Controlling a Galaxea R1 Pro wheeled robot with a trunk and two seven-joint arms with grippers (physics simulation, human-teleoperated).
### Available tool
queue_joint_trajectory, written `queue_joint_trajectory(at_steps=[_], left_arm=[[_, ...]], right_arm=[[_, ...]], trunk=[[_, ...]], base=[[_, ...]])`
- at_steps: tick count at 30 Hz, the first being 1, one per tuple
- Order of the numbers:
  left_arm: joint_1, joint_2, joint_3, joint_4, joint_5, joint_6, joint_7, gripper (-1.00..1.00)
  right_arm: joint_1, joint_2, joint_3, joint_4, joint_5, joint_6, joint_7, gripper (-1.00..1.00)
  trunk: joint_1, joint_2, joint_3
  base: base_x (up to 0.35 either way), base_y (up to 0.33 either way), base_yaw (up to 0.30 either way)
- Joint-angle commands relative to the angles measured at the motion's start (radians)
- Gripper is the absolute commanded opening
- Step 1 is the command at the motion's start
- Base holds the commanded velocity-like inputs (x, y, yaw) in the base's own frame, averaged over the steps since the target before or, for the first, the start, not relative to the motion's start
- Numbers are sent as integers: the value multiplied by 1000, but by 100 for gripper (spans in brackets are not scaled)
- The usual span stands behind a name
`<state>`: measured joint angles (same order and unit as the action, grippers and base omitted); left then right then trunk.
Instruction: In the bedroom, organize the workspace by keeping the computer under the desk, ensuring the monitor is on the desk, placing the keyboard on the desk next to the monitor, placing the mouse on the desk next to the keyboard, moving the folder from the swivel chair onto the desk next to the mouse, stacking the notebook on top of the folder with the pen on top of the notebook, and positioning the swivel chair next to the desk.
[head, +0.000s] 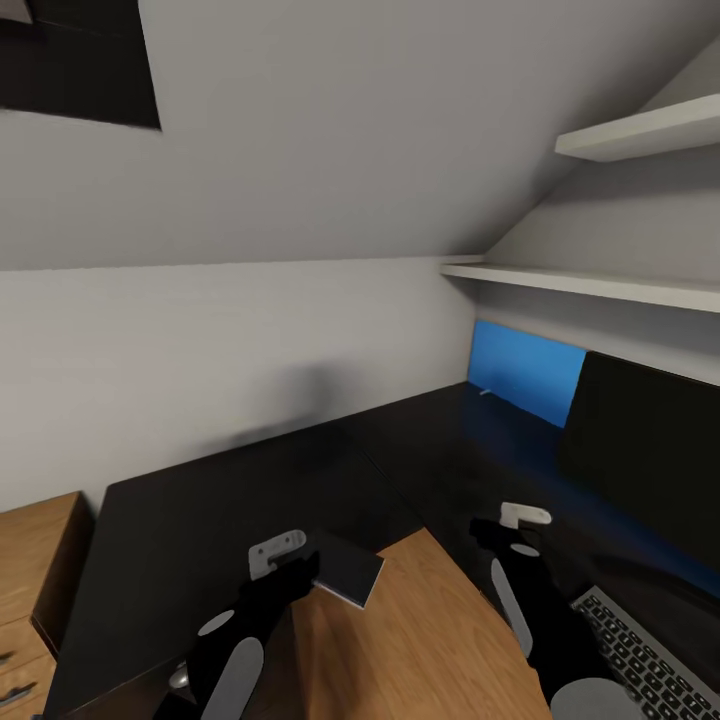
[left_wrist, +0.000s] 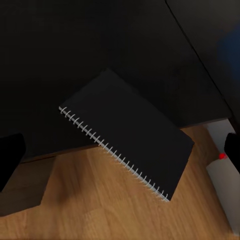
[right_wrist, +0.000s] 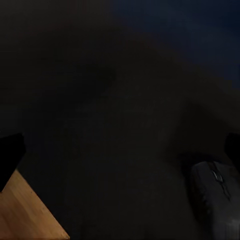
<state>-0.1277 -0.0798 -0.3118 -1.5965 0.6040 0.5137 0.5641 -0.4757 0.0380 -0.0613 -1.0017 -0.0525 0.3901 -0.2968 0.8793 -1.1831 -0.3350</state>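
Notebook, a dark spiral-bound rectangle (head: 345, 568), lies half over the inner edge of the long black L-shaped worktop (head: 230, 500), its near end hanging above the wooden floor (head: 400, 640); the left pincer (head: 290, 570) sits just at its corner, though whether its fingers are apart or together I cannot tell. Right pincer (head: 520, 535) hovers over the worktop with fingers spread, near a dark rounded mouse (right_wrist: 215, 192). Beside it lies the slim grey-keyed keyboard (head: 640, 660). Farther back stands the wide black-fronted monitor (head: 650, 460), then the bright blue back panel (head: 525, 370).
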Motion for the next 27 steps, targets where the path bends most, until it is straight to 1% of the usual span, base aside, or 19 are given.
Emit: queue_joint_trajectory(at_steps=[1, 5, 9, 14, 21, 27], left_arm=[[-1, 0, -1, -1, 10, 1, 10, 100], [-1, 4, -1, 1, 10, 0, 10, 100], [-1, 9, -1, 1, 10, 0, 10, 100], [-1, 13, -1, 1, 10, 0, 10, 100], [-1, 16, 1, 1, 8, 0, 10, 100], [-1, 32, 1, 5, 3, -5, 10, 100]], right_arm=[[1, 0, -1, -2, -5, 4, -4, 100], [12, 2, 0, -26, -5, 5, -4, 100], [30, 2, 0, -60, -5, 5, -4, 100], [45, 2, 0, -85, -5, 6, -4, 100], [50, 2, 1, -91, -4, 6, -4, 100], [51, 1, 0, -86, -5, -1, -3, 100]], trunk=[[0, -1, -1], [0, -1, -1], [0, -1, -1], [0, -1, -1], [0, -1, -1], [0, -1, -1]], base=[[0, 0, 234], [-20, 0, 269], [-175, 0, 276], [-294, 0, 278], [-330, 0, 279], [-297, 0, 278]])
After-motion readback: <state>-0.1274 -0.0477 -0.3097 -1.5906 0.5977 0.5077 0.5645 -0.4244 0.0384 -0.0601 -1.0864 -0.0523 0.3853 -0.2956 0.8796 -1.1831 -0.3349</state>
